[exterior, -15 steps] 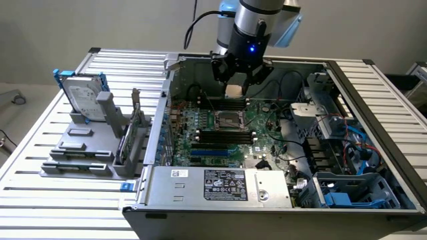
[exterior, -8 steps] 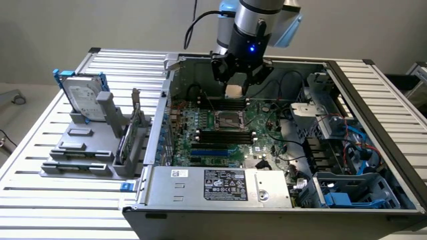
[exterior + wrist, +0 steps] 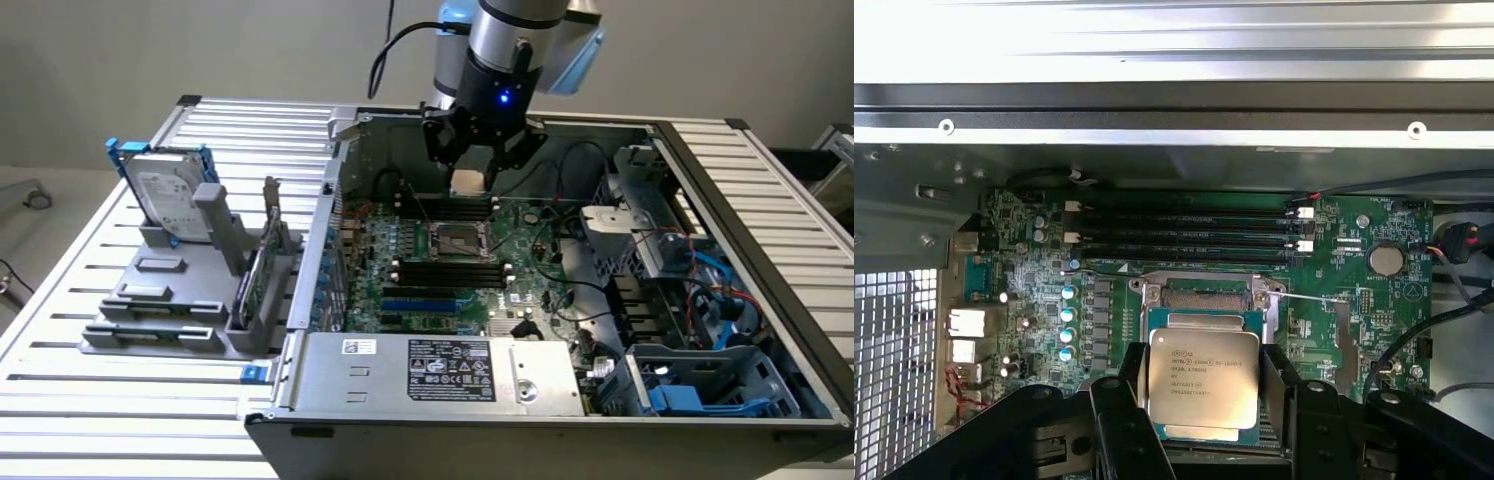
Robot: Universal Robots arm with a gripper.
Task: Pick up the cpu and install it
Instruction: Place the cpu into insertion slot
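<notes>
Above the motherboard [image 3: 531, 288], one cpu [image 3: 1204, 385]: flat, your fingers [image 3: 1122, 420] clamping opposite edges. Socket [image 3: 451, 240] lies at 6 o'clock from it in the exterior view, apart, not touching.

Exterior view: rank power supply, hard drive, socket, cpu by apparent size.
1. power supply
2. hard drive
3. socket
4. cpu
The cpu hangs above the board, so its rank against the socket is less sure.

place: robotics lab bench | evidence: slatted aluminium table [image 3: 747, 180], opened computer case [image 3: 534, 450], grey parts fixture [image 3: 147, 335]
</notes>
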